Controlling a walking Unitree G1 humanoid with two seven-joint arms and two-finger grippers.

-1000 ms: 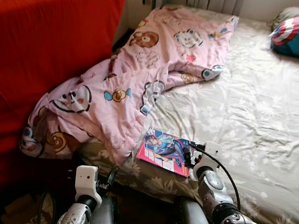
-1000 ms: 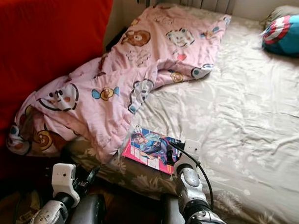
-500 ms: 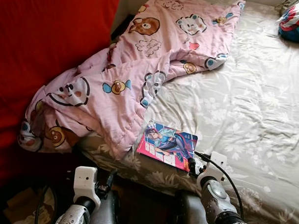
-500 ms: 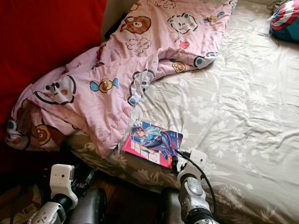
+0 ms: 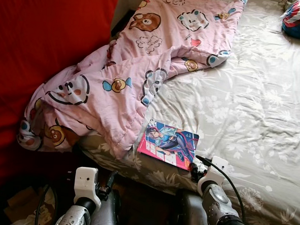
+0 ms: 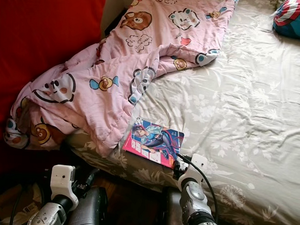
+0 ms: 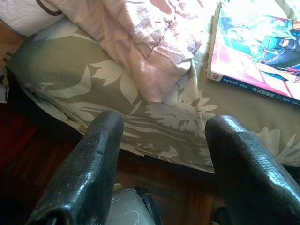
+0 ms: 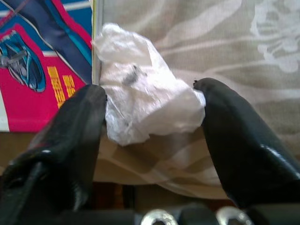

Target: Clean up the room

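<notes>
Right gripper (image 8: 150,140) has pulled back off the book (image 5: 169,145), fingers now pinching crumpled plastic wrapper (image 8: 145,101) (trash pickup underway); left gripper (image 7: 164,159) open, empty.

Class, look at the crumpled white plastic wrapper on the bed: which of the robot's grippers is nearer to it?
Right. The right gripper has the crumpled white plastic wrapper between its fingers, beside the comic book. The left gripper sits low, off the bed's edge.

Pillow (image 5: 297,19) cut off at frame edge. Book (image 5: 168,145) lies beside pink blanket (image 5: 126,82).
</notes>
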